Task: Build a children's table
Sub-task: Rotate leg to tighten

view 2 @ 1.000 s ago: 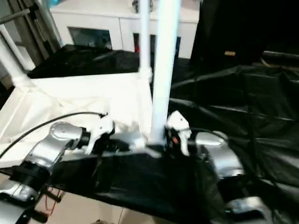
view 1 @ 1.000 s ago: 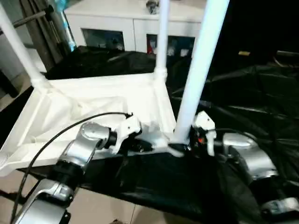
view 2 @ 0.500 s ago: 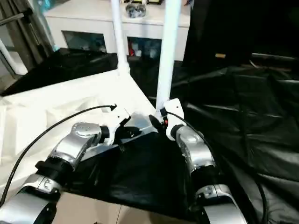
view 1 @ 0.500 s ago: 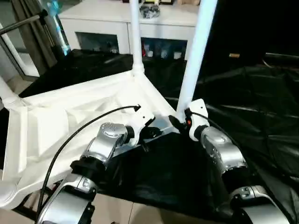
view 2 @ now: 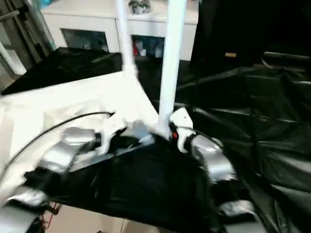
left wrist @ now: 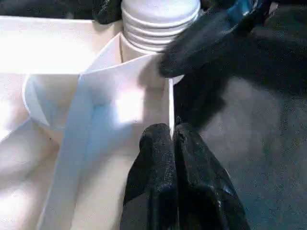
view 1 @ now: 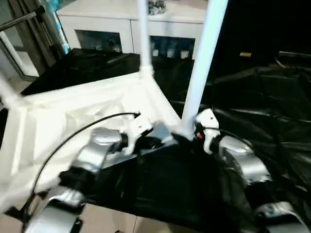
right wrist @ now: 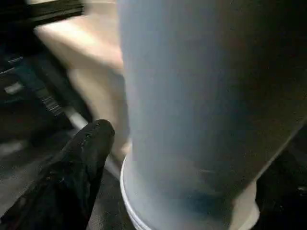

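Left wrist view: left gripper (left wrist: 171,139) pinches tabletop (left wrist: 57,52) rim. Right gripper (view 1: 190,138) clasps base of near leg (view 1: 201,58) at corner socket.

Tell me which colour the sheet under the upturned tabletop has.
Black; the crinkled plastic sheet shows best in the right eye view.

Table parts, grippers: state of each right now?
Tabletop: upside down, ribbed underside up.
Near leg: upright in corner socket.
Far leg: upright in its socket.
Left gripper: shut on the tabletop's rim.
Right gripper: fingers around the near leg's base.
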